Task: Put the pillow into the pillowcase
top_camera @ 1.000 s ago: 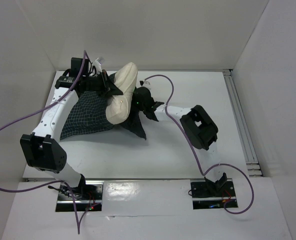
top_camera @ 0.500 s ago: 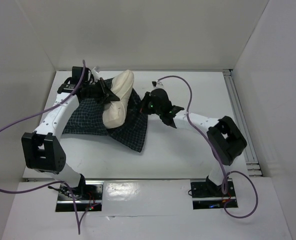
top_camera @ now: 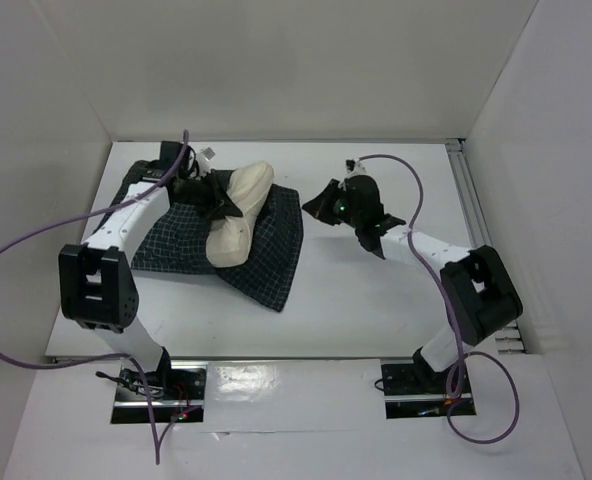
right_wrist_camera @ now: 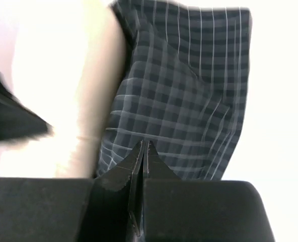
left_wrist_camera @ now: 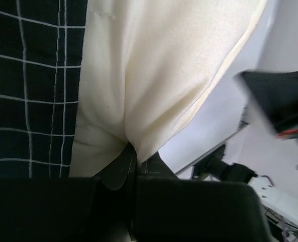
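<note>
The cream pillow (top_camera: 238, 218) is partly inside the dark checked pillowcase (top_camera: 272, 255). My left gripper (top_camera: 226, 203) is shut on a pinch of the pillow's fabric at its left side. The left wrist view shows the pillow (left_wrist_camera: 159, 65) gathered into the closed gripper (left_wrist_camera: 134, 153), with the pillowcase (left_wrist_camera: 33, 85) on the left. My right gripper (top_camera: 319, 206) is shut and empty, a little to the right of the pillowcase's right edge. The right wrist view shows its closed tips (right_wrist_camera: 145, 145) above the pillowcase (right_wrist_camera: 189, 96), with the pillow (right_wrist_camera: 63, 85) on the left.
White walls close in the table on the left, back and right. A metal rail (top_camera: 481, 240) runs along the right edge. Purple cables loop from both arms. The pillowcase lies loosely around the pillow at back left of the table (top_camera: 376, 300).
My right gripper has pulled back to the right, off the pillowcase, and its arm has stretched out. The pillowcase has spread flatter. My left gripper has shifted a little, still holding the pillow.
</note>
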Available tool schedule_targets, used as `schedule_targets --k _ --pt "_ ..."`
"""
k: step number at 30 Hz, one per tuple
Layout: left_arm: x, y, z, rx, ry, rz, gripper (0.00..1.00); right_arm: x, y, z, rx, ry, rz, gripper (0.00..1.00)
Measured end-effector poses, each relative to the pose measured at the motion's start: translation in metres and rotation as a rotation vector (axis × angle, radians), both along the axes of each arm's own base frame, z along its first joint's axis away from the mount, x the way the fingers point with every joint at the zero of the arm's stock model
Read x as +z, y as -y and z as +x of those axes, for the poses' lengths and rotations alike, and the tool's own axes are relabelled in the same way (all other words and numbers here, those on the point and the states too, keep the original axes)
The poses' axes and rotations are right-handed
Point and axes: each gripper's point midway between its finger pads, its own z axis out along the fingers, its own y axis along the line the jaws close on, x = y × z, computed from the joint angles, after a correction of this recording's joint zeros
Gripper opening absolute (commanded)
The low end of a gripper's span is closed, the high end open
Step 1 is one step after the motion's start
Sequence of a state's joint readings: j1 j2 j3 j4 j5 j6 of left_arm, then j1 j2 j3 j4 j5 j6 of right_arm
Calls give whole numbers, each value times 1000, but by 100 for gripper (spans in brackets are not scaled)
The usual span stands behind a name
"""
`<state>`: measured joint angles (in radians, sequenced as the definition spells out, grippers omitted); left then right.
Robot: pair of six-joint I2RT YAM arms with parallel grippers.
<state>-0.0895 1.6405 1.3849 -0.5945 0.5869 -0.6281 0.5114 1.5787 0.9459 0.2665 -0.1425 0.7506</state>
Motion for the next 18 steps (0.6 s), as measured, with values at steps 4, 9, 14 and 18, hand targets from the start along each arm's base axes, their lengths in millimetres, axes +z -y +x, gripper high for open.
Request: schedule_targets --k 4,9,14,18 --pt "-47 6 -10 -90 -68 114 0 17 36 31 -81 27 79 0" --pt "-84 10 -39 -178 -134 253 0 57 32 75 -61 120 166 0" --pt "-80 8 -43 -165 -124 242 0 57 -10 79 64 127 101 39" --pt "-61 1 -37 -130 -76 229 0 16 -53 34 144 38 -4 80"
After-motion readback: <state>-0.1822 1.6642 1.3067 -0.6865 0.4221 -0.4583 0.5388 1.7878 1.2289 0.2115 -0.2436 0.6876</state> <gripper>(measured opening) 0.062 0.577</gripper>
